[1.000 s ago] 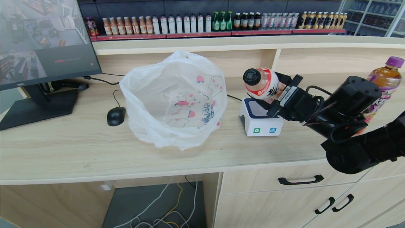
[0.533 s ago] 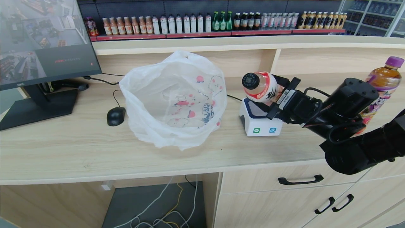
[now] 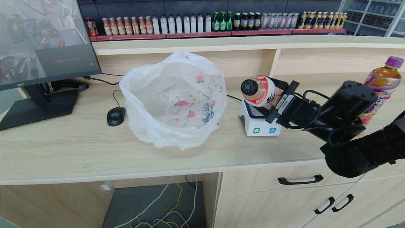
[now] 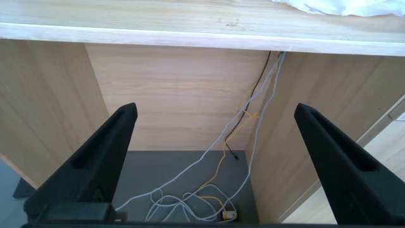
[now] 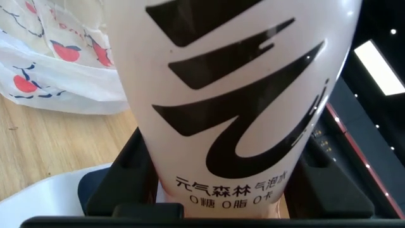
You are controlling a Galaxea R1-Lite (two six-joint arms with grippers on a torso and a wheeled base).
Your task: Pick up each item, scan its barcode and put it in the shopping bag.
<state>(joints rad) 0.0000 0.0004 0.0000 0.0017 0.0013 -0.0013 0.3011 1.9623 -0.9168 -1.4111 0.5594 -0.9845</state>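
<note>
Right hand (image 3: 271, 93) clamped, left hand (image 4: 215, 113) spread.

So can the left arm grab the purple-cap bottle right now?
Probably not. The left gripper hangs open above the counter edge, and the purple-cap bottle stands at the far right, beyond the right arm holding a white bottle.

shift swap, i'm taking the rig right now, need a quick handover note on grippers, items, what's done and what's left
Right gripper: shut on the white bottle, held on its side just above the scanner.
Left gripper: open, holding nothing, facing the space under the counter.
Shopping bag: open on the counter, left of the scanner; looks empty.
Purple-capped bottle: upright at the counter's far right.
Done: white bottle picked up. Scan result cannot be told.
Left: bag it, then scan and bag the purple-capped bottle.
</note>
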